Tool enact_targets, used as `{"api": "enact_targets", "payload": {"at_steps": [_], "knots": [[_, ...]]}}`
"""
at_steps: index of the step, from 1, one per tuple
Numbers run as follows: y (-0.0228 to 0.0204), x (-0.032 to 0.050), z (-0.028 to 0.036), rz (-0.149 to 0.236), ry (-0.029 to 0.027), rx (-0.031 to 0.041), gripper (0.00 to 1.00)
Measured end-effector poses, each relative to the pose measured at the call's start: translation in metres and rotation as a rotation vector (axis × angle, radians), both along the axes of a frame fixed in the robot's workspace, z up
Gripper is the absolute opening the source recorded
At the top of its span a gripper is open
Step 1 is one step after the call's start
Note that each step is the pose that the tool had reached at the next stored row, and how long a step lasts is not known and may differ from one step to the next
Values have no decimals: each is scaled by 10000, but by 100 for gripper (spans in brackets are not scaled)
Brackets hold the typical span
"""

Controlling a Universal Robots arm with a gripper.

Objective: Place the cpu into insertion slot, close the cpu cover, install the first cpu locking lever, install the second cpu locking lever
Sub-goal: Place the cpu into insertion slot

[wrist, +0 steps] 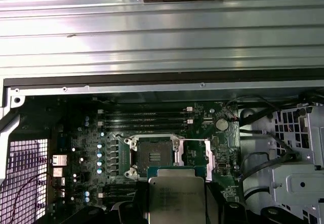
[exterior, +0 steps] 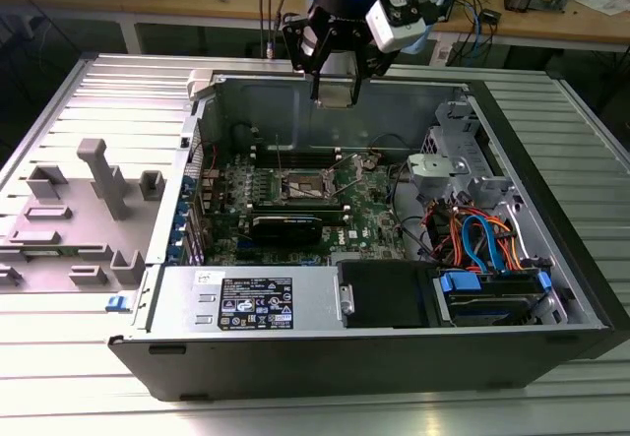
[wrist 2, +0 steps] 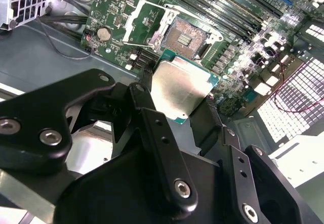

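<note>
The end effector (exterior: pixel 335 87) hangs above the far wall of the open computer case (exterior: pixel 394 357). The case lies on its side on the ribbed metal table (exterior: pixel 98 92). The black fingers (wrist 2: pixel 157 133) are clamped on two opposite edges of the cpu (wrist 2: pixel 182 90). The chip is held in the air with its dull silver top facing the wrist cameras, clear of the green motherboard (exterior: pixel 369 215) below.

The insertion slot (wrist: pixel 154 155) is uncovered, and its dark square bed of contacts shows in both wrist views. The cpu cover (wrist: pixel 207 158) is swung open and rests beside the slot, on the side toward the round coin battery (wrist: pixel 221 124). The cpu is apart from the slot and does not touch it.

Long black RAM slots (wrist: pixel 147 118) run along the side of the slot away from the chip. In the exterior view a black graphics card (exterior: pixel 285 227) lies across the board nearer than the socket. A power supply (exterior: pixel 256 303) with a printed label fills the near edge of the case. Blue and orange cables (exterior: pixel 477 239) bunch around the drive bay at the exterior view's right. On the table at the exterior view's left, outside the case, stands a grey plastic fixture (exterior: pixel 94 205) with upright posts.
</note>
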State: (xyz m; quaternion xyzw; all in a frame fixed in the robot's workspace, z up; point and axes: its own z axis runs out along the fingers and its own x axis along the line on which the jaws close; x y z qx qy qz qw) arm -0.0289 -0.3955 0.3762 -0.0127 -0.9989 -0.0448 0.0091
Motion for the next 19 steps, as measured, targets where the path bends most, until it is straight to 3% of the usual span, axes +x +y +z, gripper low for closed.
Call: {"api": "enact_targets", "payload": {"at_steps": [11, 19], "knots": [[-12, 1, 1, 2, 1, -1, 54], [-100, 0, -6, 1, 0, 0, 54]]}}
